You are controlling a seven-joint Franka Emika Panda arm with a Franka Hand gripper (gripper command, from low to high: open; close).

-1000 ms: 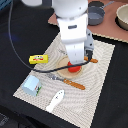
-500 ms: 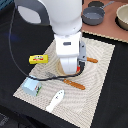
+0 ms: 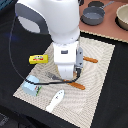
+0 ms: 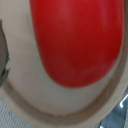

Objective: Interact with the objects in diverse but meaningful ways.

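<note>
The red tomato (image 4: 75, 40) fills the wrist view from very close, lying on the tan plate (image 4: 30, 100). In the exterior view my gripper (image 3: 68, 76) is down over the middle of the striped placemat (image 3: 100, 75), and the arm hides the plate, the tomato and the fingers. Off the mat's edge on the exterior view's left lies the yellow packet (image 3: 37, 59). The light-blue carton (image 3: 31, 88) stands at the mat's near left corner, with the white utensil (image 3: 55, 100) beside it. At the back sits the dark grey frying pan (image 3: 94, 15).
Orange-handled cutlery lies on the mat, one piece (image 3: 90, 59) behind the arm and one (image 3: 78, 86) in front of it. A tan bowl (image 3: 123, 16) stands at the back right on the brown surface. A black cable (image 3: 15, 60) loops over the dark table.
The arm has come down over the plate and tomato, which showed beside the gripper a second ago and are now covered in the exterior view. The other objects have not moved.
</note>
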